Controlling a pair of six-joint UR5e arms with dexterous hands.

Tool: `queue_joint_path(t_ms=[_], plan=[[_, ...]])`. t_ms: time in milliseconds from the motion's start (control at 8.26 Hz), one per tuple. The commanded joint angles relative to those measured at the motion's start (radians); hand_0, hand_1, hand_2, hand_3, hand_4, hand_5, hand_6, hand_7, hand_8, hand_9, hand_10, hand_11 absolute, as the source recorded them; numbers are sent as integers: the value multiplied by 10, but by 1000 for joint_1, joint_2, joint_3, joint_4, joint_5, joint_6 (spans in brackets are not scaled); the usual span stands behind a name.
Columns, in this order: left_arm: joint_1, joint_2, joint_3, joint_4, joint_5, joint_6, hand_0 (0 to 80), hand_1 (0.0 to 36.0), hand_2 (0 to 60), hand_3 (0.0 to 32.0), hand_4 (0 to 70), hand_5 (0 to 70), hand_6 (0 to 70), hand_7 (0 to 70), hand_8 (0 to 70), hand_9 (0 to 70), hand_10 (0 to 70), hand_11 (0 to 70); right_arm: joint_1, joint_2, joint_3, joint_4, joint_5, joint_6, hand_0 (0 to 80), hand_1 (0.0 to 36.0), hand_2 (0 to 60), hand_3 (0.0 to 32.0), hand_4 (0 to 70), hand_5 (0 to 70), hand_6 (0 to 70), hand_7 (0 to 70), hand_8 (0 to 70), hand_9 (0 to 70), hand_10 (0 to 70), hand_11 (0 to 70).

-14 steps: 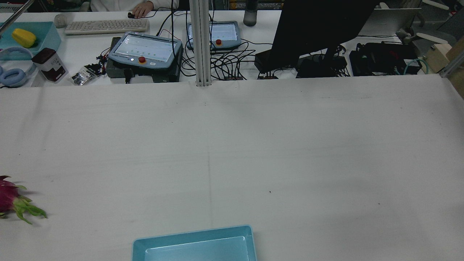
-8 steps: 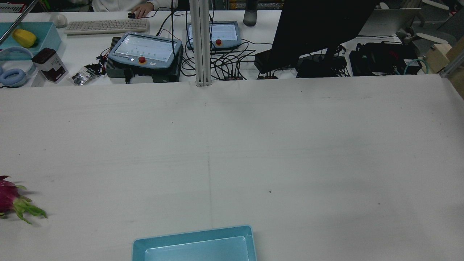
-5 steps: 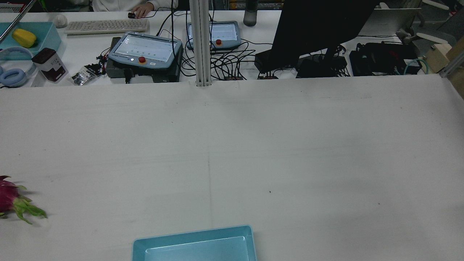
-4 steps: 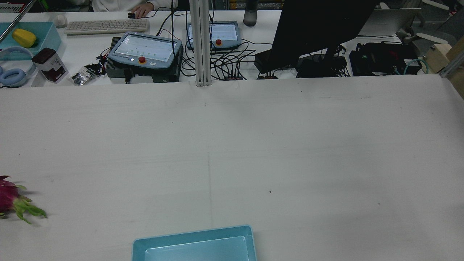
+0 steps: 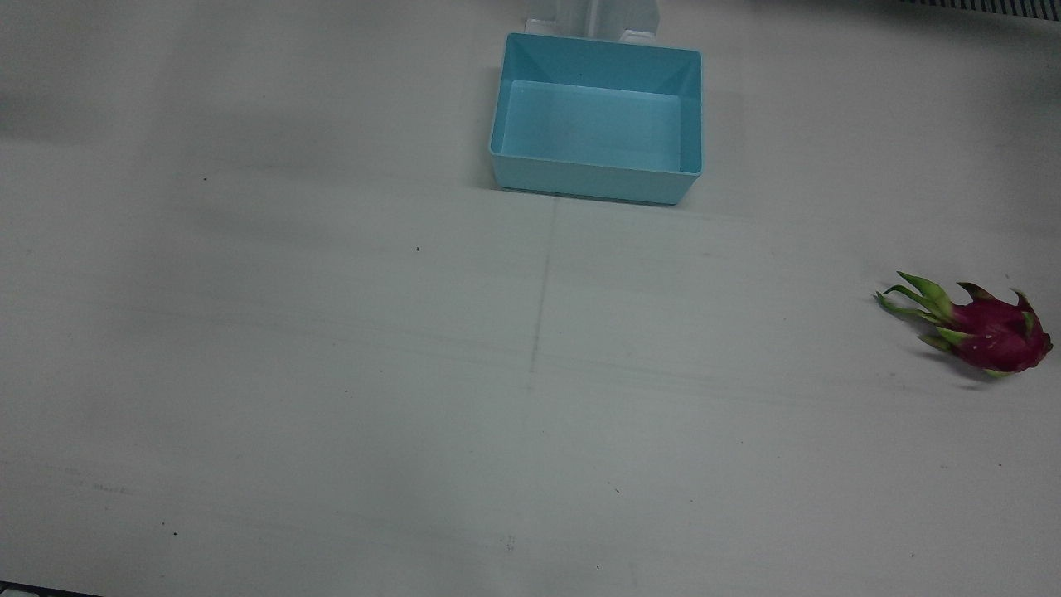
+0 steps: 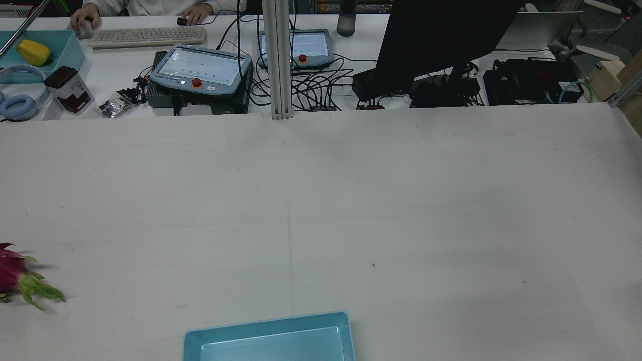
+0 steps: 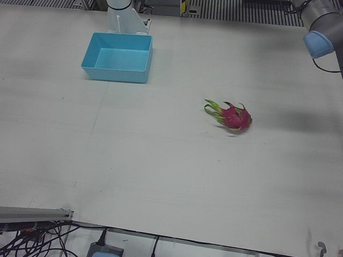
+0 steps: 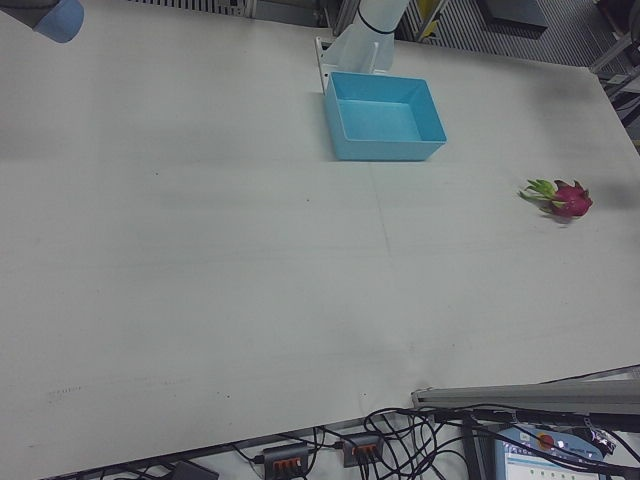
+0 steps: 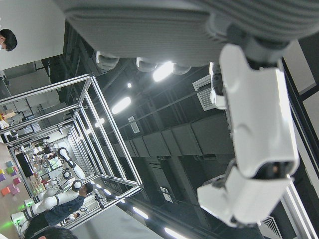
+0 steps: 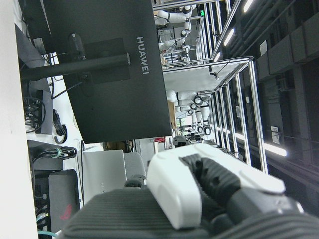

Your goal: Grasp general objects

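A magenta dragon fruit (image 5: pixel 990 333) with green leafy tips lies on its side on the white table, far out on my left arm's side. It also shows in the rear view (image 6: pixel 14 277), the left-front view (image 7: pixel 233 116) and the right-front view (image 8: pixel 564 199). Neither hand is over the table. My left hand (image 9: pixel 254 134) shows only in its own view, raised toward the ceiling, one finger stretched out, holding nothing. My right hand (image 10: pixel 199 194) shows only in its own view, facing a monitor, holding nothing.
An empty light-blue bin (image 5: pixel 588 184) stands at the robot's edge of the table near the middle, also in the rear view (image 6: pixel 266 321). A left arm joint (image 7: pixel 321 43) and a right arm joint (image 8: pixel 55 18) stand at the table's sides. Pendants and cables (image 6: pixel 200 70) lie beyond the far edge.
Nothing on the table has moved. At the far desk a person's hand now rests on the mouse beside the keyboard.
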Motion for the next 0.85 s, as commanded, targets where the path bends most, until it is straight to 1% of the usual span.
queue_joint_path(t_ms=[0,121,242,363,484,605,726], plan=[[-3,-4,-11,14,0,-4,510,212,193,142,51,0,0,16,0,0,3,28,-4,1,-17,5,2,2,0,0,0,0,0,0,0,0,0,0,0,0],[-3,-4,-24,43,2,-2,509,208,175,132,53,0,0,15,0,0,5,29,-4,1,-17,5,2,2,0,0,0,0,0,0,0,0,0,0,0,0],[-1,-7,-25,59,2,-2,512,202,149,132,52,0,0,16,0,0,1,24,-4,1,-17,5,2,2,0,0,0,0,0,0,0,0,0,0,0,0],[-3,-7,-27,55,0,-4,521,210,137,156,42,0,0,26,0,0,0,22,-4,1,-17,5,2,2,0,0,0,0,0,0,0,0,0,0,0,0],[0,-7,-27,48,0,-1,527,219,138,176,31,0,0,31,0,0,0,21,-4,1,-17,5,2,2,0,0,0,0,0,0,0,0,0,0,0,0],[-1,-5,-24,42,-1,1,529,223,146,182,22,0,0,31,0,0,0,25,-4,1,-17,5,2,2,0,0,0,0,0,0,0,0,0,0,0,0],[-1,-5,-25,24,-1,-1,522,213,128,192,19,0,0,22,0,0,0,14,-4,1,-17,5,2,2,0,0,0,0,0,0,0,0,0,0,0,0]])
